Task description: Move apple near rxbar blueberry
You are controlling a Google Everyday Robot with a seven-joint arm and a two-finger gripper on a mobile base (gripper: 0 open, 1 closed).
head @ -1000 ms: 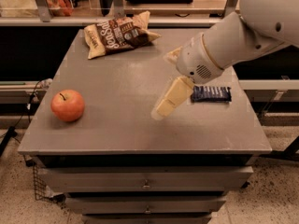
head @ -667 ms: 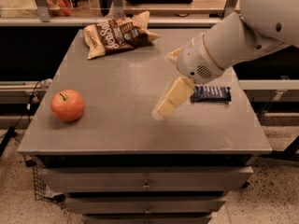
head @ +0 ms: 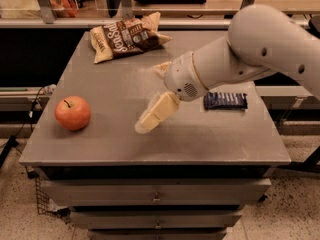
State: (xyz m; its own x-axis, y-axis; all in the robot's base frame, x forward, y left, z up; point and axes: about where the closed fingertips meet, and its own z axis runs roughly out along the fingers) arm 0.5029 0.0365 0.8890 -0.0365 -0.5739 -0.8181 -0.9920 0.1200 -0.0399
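The red-orange apple (head: pixel 73 112) sits on the grey table (head: pixel 120 144) near its front left edge. The rxbar blueberry (head: pixel 225 100), a flat dark navy bar, lies at the right side of the table. My gripper (head: pixel 144 125) hangs over the middle of the table, pointing down and left, about a hand's width to the right of the apple and well to the left of the bar. It holds nothing.
A brown-and-cream chip bag (head: pixel 127 37) lies at the back of the table. A shelf rail (head: pixel 165 21) runs behind it. Drawers (head: pixel 156 193) sit under the table top. My white arm (head: pixel 260 49) reaches in from the upper right.
My arm and gripper have shifted left, toward the apple. The apple, the bar and the chip bag have not moved.
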